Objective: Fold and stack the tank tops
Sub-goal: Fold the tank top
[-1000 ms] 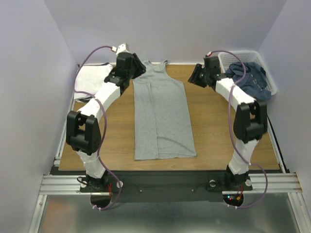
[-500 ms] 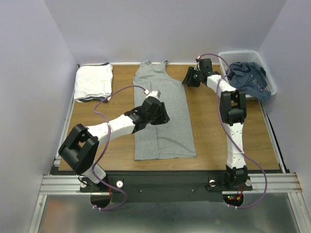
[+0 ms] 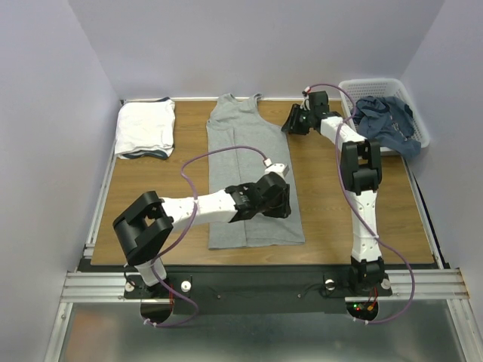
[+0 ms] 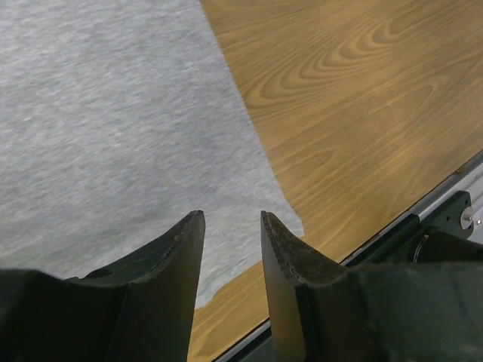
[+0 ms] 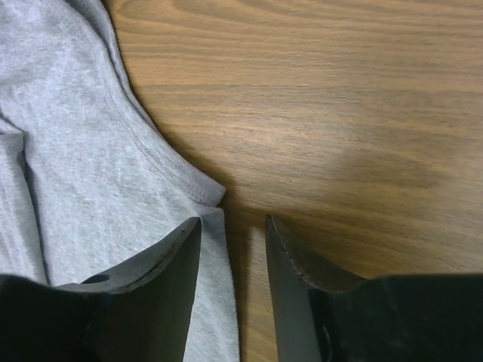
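A heather grey tank top (image 3: 249,162) lies flat down the middle of the wooden table (image 3: 332,204), only its left side folded in, straps at the far end. My left gripper (image 3: 285,202) is open and empty, low over its near right part; the left wrist view shows the grey cloth (image 4: 113,128) and its hem corner between the fingertips (image 4: 231,219). My right gripper (image 3: 291,123) is open and empty beside the top's right armhole edge (image 5: 151,162), the fingers astride that edge (image 5: 230,226). A folded white tank top (image 3: 145,127) lies at the far left. A dusty blue one (image 3: 389,121) lies in the basket.
A white plastic lattice basket (image 3: 370,84) stands at the far right corner. Purple walls close in the table on three sides. The black and metal frame rail (image 3: 264,283) runs along the near edge and shows in the left wrist view (image 4: 445,226).
My left arm has swung from the top's far left shoulder down across the cloth to its near right part. My right gripper moved in towards the right armhole and has held there.
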{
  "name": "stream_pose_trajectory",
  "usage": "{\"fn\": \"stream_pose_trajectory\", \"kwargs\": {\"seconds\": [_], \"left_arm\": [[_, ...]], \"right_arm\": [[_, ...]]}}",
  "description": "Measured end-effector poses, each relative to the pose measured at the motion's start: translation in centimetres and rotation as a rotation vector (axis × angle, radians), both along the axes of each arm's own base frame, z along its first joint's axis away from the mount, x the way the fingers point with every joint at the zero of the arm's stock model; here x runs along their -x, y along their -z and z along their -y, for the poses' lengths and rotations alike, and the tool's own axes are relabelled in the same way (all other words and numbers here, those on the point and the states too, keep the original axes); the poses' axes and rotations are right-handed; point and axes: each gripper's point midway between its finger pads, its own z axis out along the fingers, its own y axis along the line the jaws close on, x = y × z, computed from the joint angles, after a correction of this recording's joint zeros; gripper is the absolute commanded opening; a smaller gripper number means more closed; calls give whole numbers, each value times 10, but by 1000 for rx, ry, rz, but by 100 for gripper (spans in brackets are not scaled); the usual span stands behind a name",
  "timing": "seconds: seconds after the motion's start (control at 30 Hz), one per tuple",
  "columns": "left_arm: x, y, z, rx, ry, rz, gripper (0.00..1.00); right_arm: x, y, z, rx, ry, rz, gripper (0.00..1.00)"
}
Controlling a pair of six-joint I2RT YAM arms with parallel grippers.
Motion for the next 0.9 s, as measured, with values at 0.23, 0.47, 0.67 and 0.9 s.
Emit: {"fn": "stream_pose_trajectory", "kwargs": {"seconds": [0.23, 0.47, 0.67, 0.9], "left_arm": [[24, 5, 35, -21, 76, 2, 48], [55, 34, 55, -104, 155, -30, 51], [71, 47, 59, -155, 187, -41, 51], [77, 53, 71, -173, 203, -38, 51]], "right_arm": [[-5, 3, -11, -22, -25, 17, 30], [-7, 6, -14, -38, -34, 19, 15], [-7, 7, -14, -38, -33, 17, 11], [-7, 8, -14, -40, -31, 15, 10]]}}
